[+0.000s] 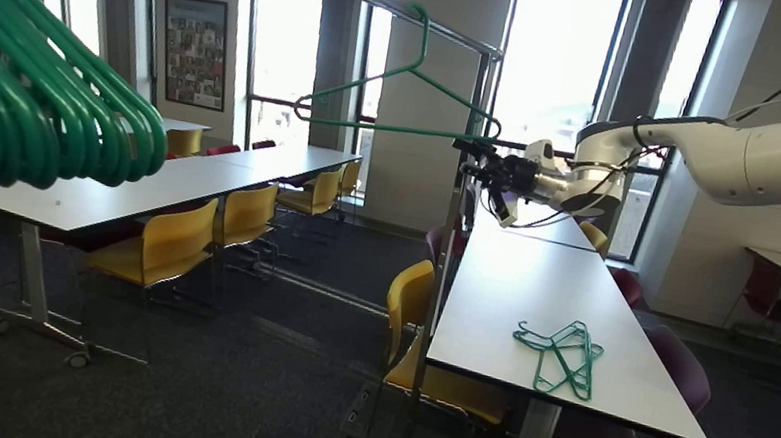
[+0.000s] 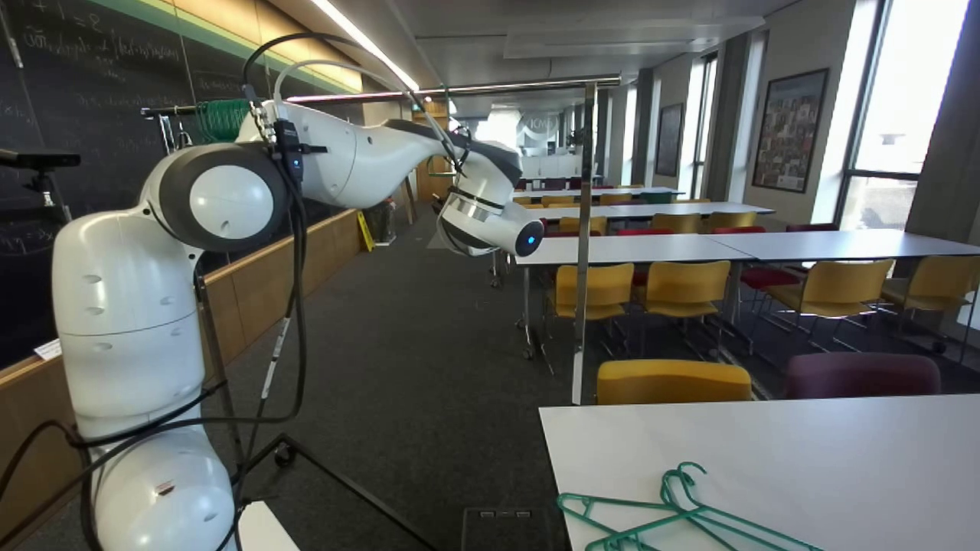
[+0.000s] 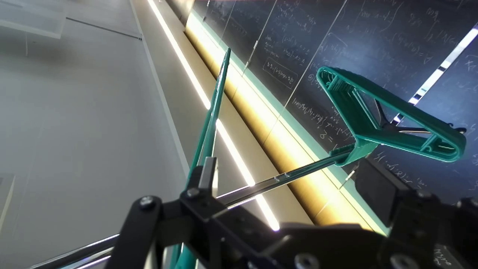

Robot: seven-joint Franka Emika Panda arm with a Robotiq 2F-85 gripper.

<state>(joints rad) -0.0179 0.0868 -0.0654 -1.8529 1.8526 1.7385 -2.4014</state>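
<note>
In the wrist view, the Robotiq gripper (image 3: 289, 174) stands with its two fingers spread wide. Nearest to it is a single green plastic clothes hanger (image 3: 222, 82), seen edge-on and running behind the finger at the left of that view; whether the two touch cannot be told. In an exterior view, this hanger hangs by its hook, higher than the gripper, with one lower corner just beside the tool's tips. The metal clothes rail (image 3: 306, 169) that bears it passes above the tool. Lower than the gripper, a white-topped table (image 1: 521, 287) holds some tangled green hangers (image 1: 573, 373). Farther along the rail, well apart from the tool, a tight bunch of green hangers (image 3: 351, 110) hangs. Past the gripper in that exterior view stand a tall window (image 1: 561, 58) and, to its left, a framed poster (image 1: 193, 55). Beyond the bunch is a chalk-written blackboard (image 3: 298, 37).
</note>
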